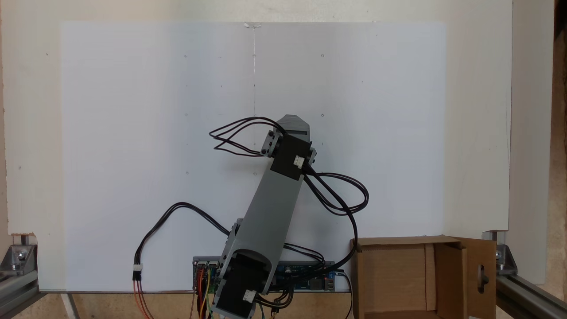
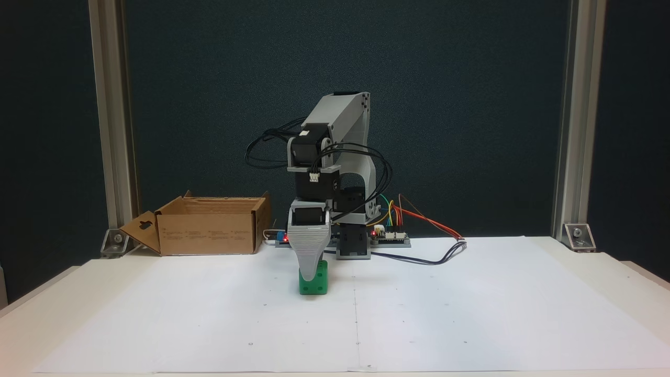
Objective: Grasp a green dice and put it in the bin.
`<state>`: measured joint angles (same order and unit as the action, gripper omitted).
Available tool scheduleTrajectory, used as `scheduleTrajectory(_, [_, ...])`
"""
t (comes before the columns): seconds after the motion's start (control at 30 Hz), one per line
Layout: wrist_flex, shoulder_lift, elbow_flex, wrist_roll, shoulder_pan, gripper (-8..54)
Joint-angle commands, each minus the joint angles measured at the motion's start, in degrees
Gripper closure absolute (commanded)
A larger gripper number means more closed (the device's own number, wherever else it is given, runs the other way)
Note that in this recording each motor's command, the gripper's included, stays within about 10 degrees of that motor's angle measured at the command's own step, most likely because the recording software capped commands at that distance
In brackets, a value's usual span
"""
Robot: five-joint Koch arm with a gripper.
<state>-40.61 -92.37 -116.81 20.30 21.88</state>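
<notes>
The green dice (image 2: 315,280) rests on the white sheet near the middle of the table, just in front of the arm's base. My grey gripper (image 2: 310,272) points straight down with its front jaw overlapping the dice's upper left face; the second jaw lies behind it, hidden, so its state is unclear. From above, the gripper (image 1: 293,122) and wrist cover the dice. The cardboard bin (image 2: 209,233) stands open at the left rear. In the view from above, the bin (image 1: 398,241) sits at the lower right, its flap with the handle hole (image 1: 480,274) folded outwards.
A controller board (image 2: 390,235) with coloured wires sits beside the arm's base, and black cables (image 1: 341,195) loop around the arm. Aluminium frame posts (image 2: 573,120) stand at the rear corners. A white sheet (image 2: 471,303) covers the table.
</notes>
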Motion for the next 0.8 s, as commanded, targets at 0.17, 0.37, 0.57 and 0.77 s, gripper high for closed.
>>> scheduleTrajectory(0.17, [0.79, -0.18, -0.79, -0.62, 0.0, 0.8])
scheduleTrajectory(0.37, [1.05, -0.09, -1.49, -0.79, -0.26, 1.5])
scheduleTrajectory(0.57, [2.64, 0.0, -1.67, -0.97, -0.26, 1.7])
scheduleTrajectory(0.77, [4.83, 0.88, -1.93, -1.05, -0.09, 2.4])
